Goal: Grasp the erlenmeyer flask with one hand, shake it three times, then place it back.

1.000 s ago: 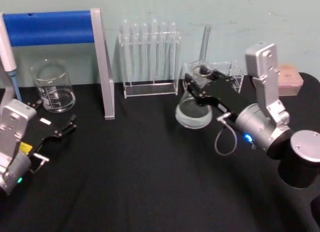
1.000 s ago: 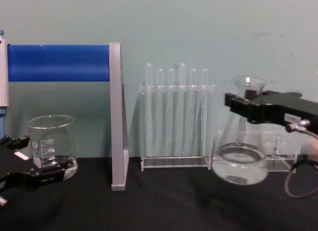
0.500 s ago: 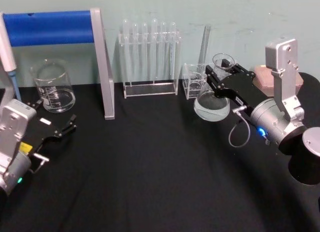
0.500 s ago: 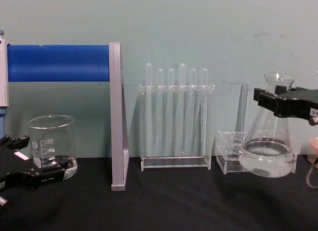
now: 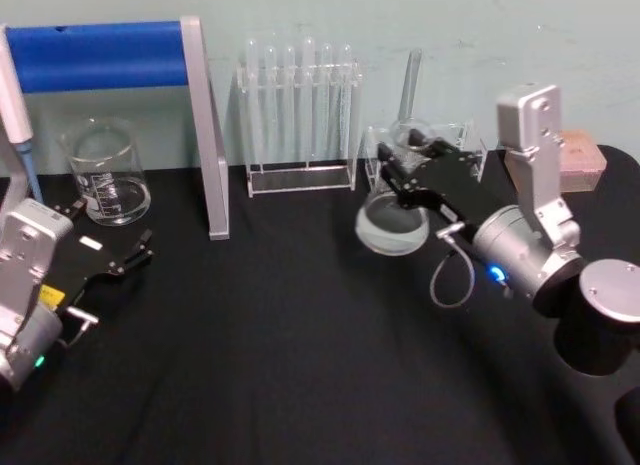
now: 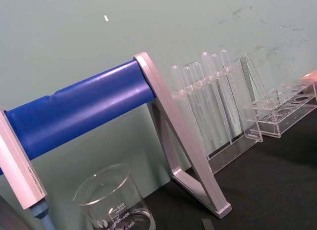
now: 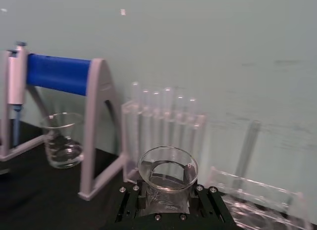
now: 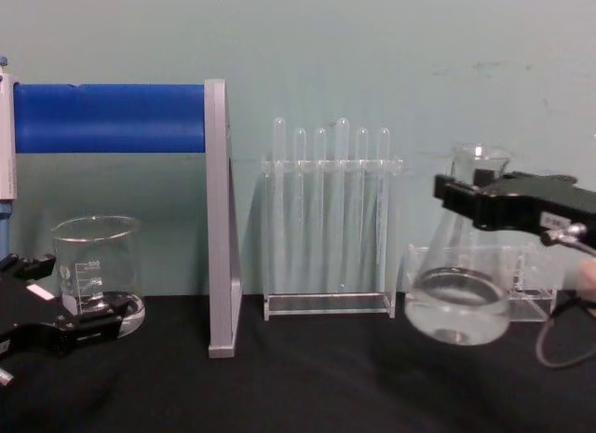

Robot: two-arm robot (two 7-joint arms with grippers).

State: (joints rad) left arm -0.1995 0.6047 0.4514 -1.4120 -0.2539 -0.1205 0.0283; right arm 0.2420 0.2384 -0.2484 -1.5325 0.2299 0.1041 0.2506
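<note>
Flask [image 8: 458,307] in right claw [image 8: 470,198] hangs over bare tabletop [image 8: 307,382] beside tube rack [image 8: 326,219].

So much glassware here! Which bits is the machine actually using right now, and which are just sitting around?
In use:
- erlenmeyer flask, tilted, gripped at its neck
- right pincer, shut on the flask

Lying about:
- beaker
- test tube rack
- blue-barred stand
- low clear rack behind the flask
- left pincer, open, idle near the beaker

Pale green wall [image 8: 372,42] behind a black tabletop [image 8: 307,386]
</note>
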